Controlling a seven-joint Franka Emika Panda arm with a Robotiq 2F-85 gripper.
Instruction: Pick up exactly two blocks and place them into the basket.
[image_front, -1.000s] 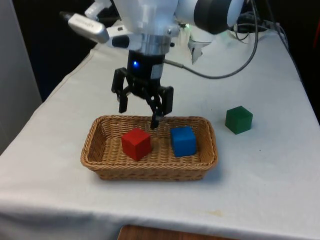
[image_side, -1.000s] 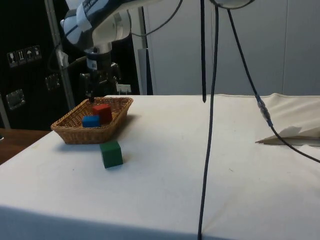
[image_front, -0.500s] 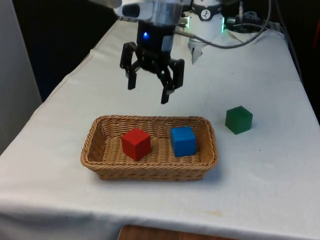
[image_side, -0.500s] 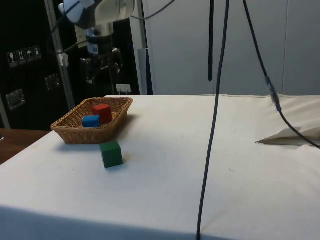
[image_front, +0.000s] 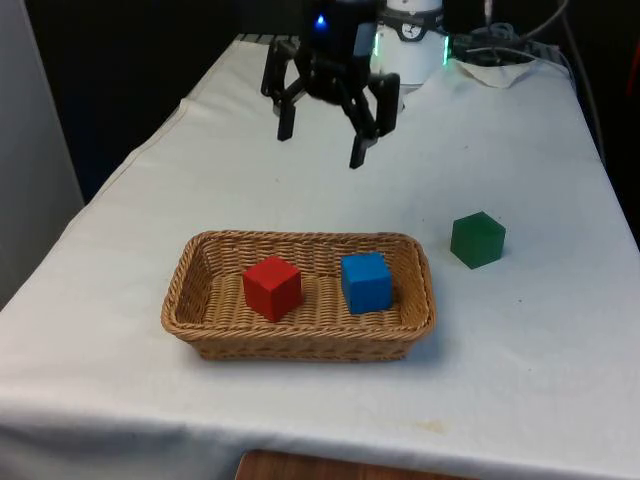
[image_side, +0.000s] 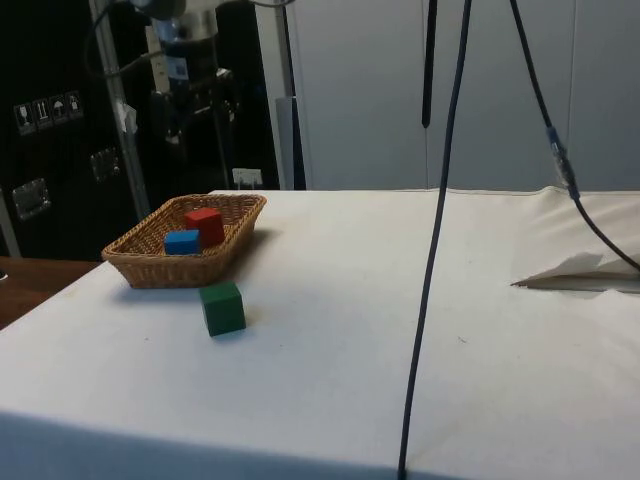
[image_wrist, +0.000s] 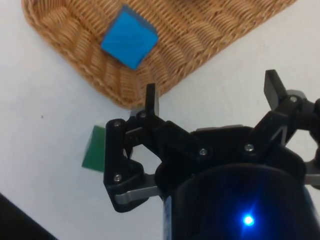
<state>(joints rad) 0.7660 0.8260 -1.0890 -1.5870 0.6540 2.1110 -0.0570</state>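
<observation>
Now gripper hangs open, high above basket

The gripper hangs high above the counter, toward its far edge, pointing straight down. Its two black fingers are spread wide apart with nothing between them. In the side view the gripper sits up in the air over the counter's far corner, its fingers aimed down and empty.

We see the bench w/ white cloth, a black cable hanging in the side view, dark cabinets behind it.
</observation>
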